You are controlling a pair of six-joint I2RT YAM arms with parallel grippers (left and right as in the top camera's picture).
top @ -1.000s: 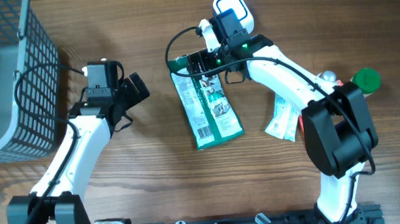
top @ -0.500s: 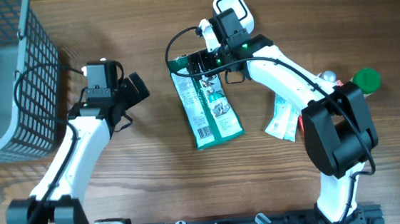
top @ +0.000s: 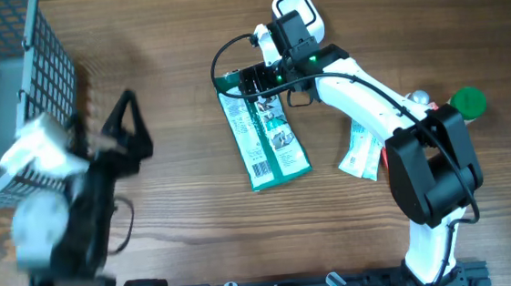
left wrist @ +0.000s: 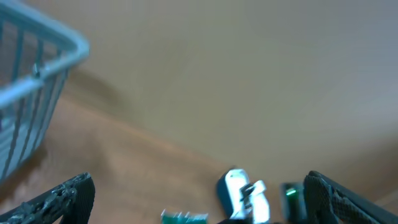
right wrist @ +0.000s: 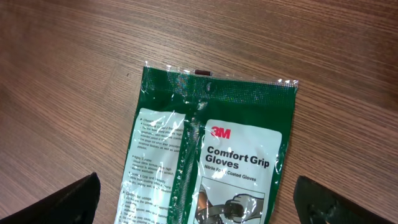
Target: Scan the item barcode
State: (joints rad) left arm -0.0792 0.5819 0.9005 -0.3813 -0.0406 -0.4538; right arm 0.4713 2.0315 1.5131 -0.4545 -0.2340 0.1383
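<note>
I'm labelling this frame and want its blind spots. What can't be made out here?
Left arm: blurred overhead, shape unclear.
Barcode: too small to read overhead; the right wrist view's bottom edge cuts the glove pack above it.
White packet: partly under the right arm overhead.
Left wrist view: all blurred.

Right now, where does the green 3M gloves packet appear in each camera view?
Overhead: the 3M Comfort Grip Gloves packet lies flat near the centre of the picture.
Left wrist: the picture is blurred; only a green edge shows at the bottom, probably the packet.
Right wrist: it fills the centre and bottom, label facing up.
Shared landmark: the wooden table.
</note>
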